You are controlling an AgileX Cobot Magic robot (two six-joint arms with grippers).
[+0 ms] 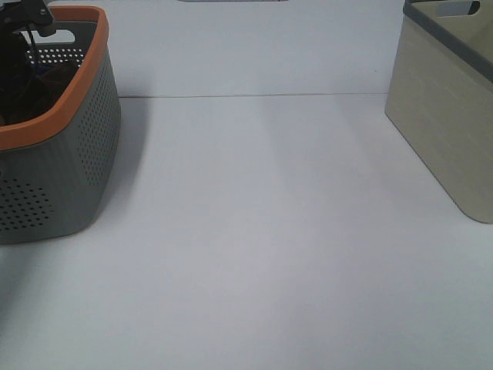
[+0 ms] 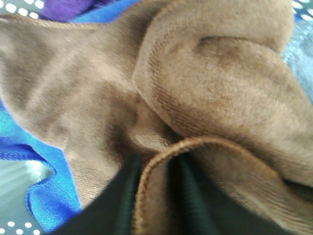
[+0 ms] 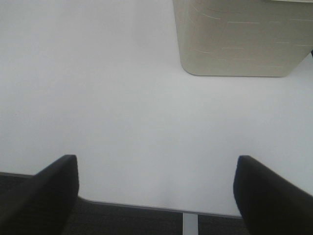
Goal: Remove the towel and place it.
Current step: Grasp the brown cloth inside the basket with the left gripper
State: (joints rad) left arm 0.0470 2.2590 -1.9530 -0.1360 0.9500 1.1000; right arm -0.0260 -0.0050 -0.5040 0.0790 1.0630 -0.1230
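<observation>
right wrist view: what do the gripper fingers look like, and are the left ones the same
The right gripper has two plain matte black fingers, broad and blocky with rounded tips; no markings or cables show. The left gripper is black too, with what looks like fine ribbing on its fingers.

Two baskets stand on one white table (image 1: pixel 262 231): one grey basket (image 1: pixel 77 154) with an orange rim at the far left and one beige basket (image 1: pixel 447 131) with a grey rim at the far right. At least four cloths lie in the left one: one brown towel (image 2: pixel 205 88), one bright blue cloth, one light greyish-blue cloth and one purple cloth (image 2: pixel 68 7). Two grippers show, the left gripper (image 2: pixel 156 196) and the right gripper (image 3: pixel 156 196), each with two black fingers.
</observation>
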